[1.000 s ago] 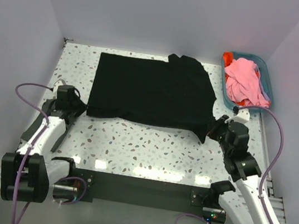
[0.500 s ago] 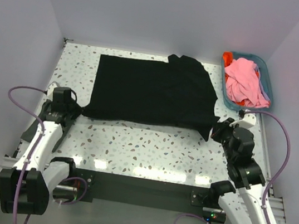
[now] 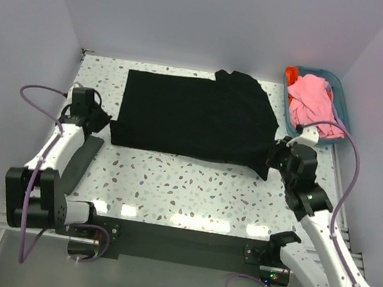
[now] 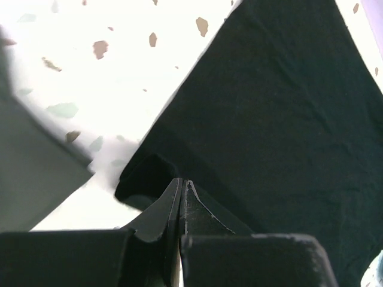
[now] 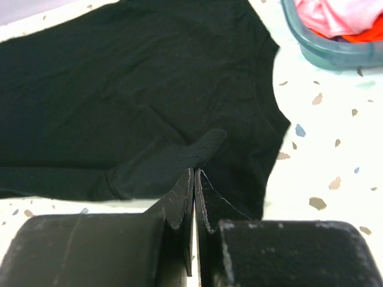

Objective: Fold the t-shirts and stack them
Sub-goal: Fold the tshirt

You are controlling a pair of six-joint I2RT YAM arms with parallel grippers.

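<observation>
My left hand point(image 4: 181, 182) is closed tight, with a small fold of the black t-shirt point(image 3: 192, 115) bunched at its tips, at the shirt's near left corner. My right hand point(image 5: 195, 172) is closed the same way on a ridge of cloth at the near right corner. The shirt lies spread on the table point(image 3: 193, 183), rumpled at its far right, close to the basket point(image 3: 342, 108) that holds the pink t-shirt point(image 3: 312, 97) and the orange-red t-shirt point(image 3: 292, 75).

What worries me is how little cloth each pinch has. If I lift fast, a corner could slide out, and then the near edge would sag and the fold would land crooked. I also cannot tell whether I have one layer or both. With only the top layer, the shirt would peel open rather than fold over. If my two hands travel unevenly, the edge between them would twist or go slack. On the right, a wide swing could drag the rumpled part against the basket.
</observation>
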